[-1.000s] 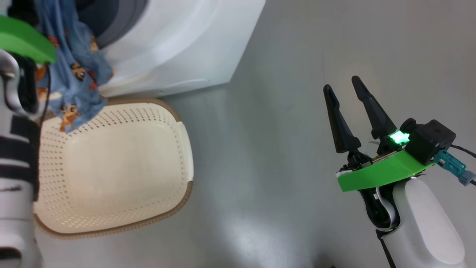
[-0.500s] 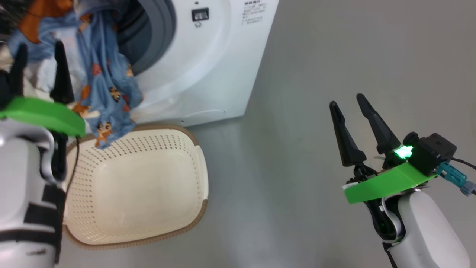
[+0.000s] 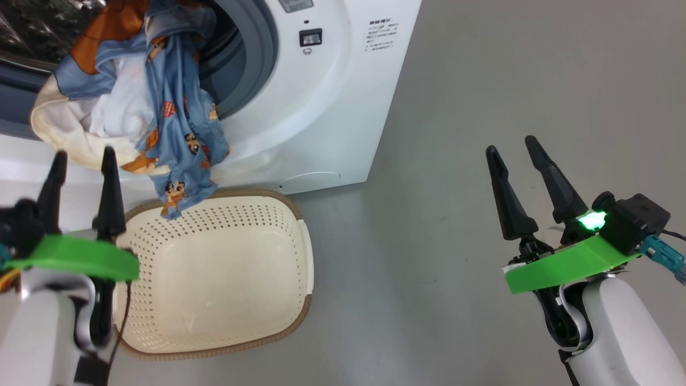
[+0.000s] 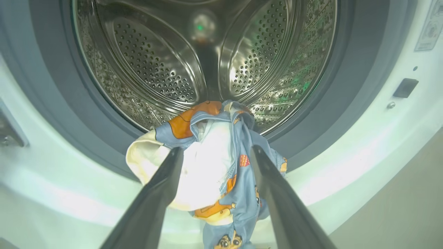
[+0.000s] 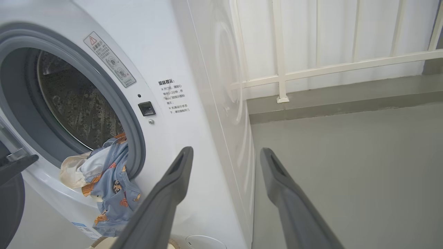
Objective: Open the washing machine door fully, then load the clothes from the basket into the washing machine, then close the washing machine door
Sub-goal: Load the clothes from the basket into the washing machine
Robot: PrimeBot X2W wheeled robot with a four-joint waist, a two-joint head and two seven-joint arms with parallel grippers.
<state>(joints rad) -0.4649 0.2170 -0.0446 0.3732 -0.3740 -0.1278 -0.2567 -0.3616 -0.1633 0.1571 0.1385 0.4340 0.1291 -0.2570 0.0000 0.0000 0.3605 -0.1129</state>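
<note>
The washing machine (image 3: 332, 107) stands open, its steel drum (image 4: 166, 62) bare inside the grey seal. The clothes (image 3: 144, 102), light blue with orange prints plus a beige piece, hang over the lower lip of the opening (image 4: 211, 166) (image 5: 104, 180), with one end dangling above the basket (image 3: 225, 279). The cream perforated basket has nothing in it. My left gripper (image 3: 83, 155) (image 4: 217, 149) is open just short of the clothes, holding nothing. My right gripper (image 3: 510, 146) (image 5: 226, 151) is open over the floor to the right of the machine. A dark edge of the washing machine door (image 5: 10, 197) shows at the lower left.
Grey floor (image 3: 509, 69) stretches to the right of the machine and basket. A white railing (image 5: 311, 69) and a low grey kerb run along the wall behind the machine's right side.
The head camera has tilted, shifting the whole picture down. Relative to the machine, my left gripper has drawn back from the opening, leaving the clothes draped over the lip. The right gripper has risen a little.
</note>
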